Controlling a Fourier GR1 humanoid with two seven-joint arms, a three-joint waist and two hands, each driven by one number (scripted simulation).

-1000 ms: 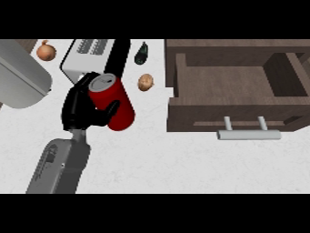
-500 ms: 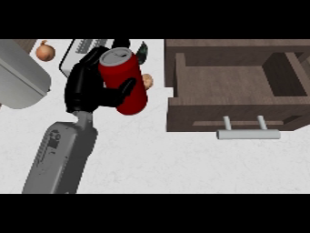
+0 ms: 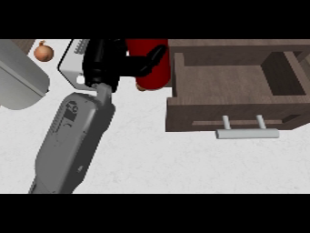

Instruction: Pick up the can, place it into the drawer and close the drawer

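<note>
Right, near first: drawer handle [image 3: 247, 133] sticks out toward robot, drawer [image 3: 237, 84] open w/ bare floor. Further back, left hand [image 3: 110, 61] curled round red can [image 3: 150, 61], held up just left of drawer's side wall. Can prob rigid, smooth, light; hold mid-body. Needs to clear wall before lowering. Onion [image 3: 44, 51] far left.
</note>
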